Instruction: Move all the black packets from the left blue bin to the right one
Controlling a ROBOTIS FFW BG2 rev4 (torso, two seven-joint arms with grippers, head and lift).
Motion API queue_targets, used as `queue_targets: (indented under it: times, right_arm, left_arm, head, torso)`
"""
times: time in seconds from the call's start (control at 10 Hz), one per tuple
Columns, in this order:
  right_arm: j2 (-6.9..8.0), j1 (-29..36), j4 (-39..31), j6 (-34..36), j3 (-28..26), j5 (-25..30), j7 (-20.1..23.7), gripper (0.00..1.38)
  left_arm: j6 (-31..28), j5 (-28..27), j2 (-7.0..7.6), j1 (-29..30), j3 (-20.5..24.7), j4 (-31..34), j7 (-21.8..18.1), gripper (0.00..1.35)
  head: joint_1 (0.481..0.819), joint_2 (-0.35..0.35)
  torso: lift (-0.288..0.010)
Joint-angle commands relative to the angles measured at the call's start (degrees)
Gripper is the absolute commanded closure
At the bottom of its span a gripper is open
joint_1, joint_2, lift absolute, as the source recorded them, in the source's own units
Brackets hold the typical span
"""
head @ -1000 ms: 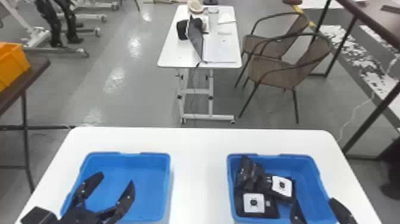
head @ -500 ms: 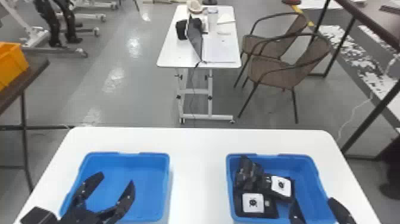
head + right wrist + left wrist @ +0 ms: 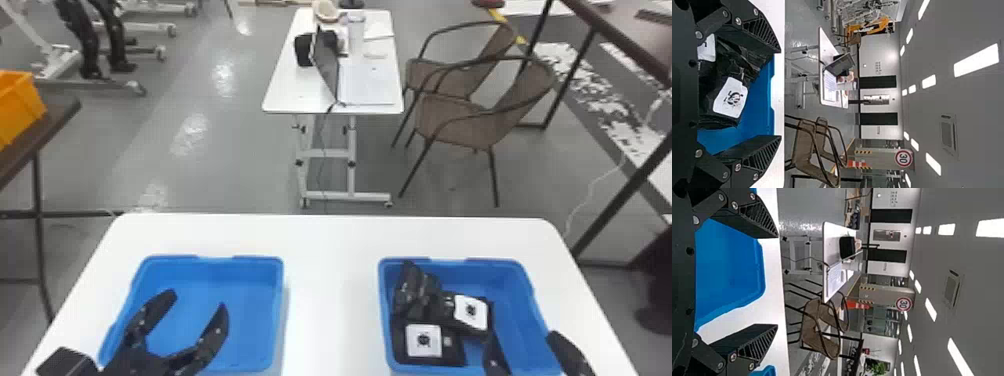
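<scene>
Lower L of head view: L tool (image 3: 197,301), spread, over L blue bin (image 3: 240,280). Lower R: R tool (image 3: 522,335), spread, at R bin (image 3: 515,300) w/ black packets (image 3: 417,295). L wrist view: bin beyond parted fingers (image 3: 748,217). R wrist view: packets beyond parted fingers.

The left gripper (image 3: 196,301) stands open, fingers spread. The right gripper (image 3: 522,333) is likewise open, fingertips well apart.
</scene>
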State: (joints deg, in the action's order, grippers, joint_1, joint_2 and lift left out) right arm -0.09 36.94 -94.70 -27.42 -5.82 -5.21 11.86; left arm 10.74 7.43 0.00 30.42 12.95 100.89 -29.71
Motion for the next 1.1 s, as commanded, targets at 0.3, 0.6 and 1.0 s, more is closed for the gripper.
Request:
queue_targets:
  times: [0.3, 0.6, 1.0]
  right_arm:
    - [0.14, -0.73, 0.04, 0.00, 0.28, -0.50, 0.00, 0.26]
    - [0.14, -1.08, 0.13, 0.00, 0.28, -0.85, 0.00, 0.26]
    - [0.14, -1.87, 0.75, 0.00, 1.77, -2.43, -0.08, 0.26]
  left_arm:
    - [-0.19, 0.48, -0.15, -0.45, -0.56, -0.43, -0.09, 0.23]
    - [-0.28, 0.83, -0.15, -0.72, -0.65, -0.60, -0.44, 0.23]
    - [-0.98, 0.92, -0.15, -1.24, -0.74, -1.04, -1.23, 0.23]
  head:
    - [0.695, -0.002]
    - [0.695, -0.004]
    - [0.695, -0.007]
  torso:
    - [0.000]
    - [0.000]
    - [0.000]
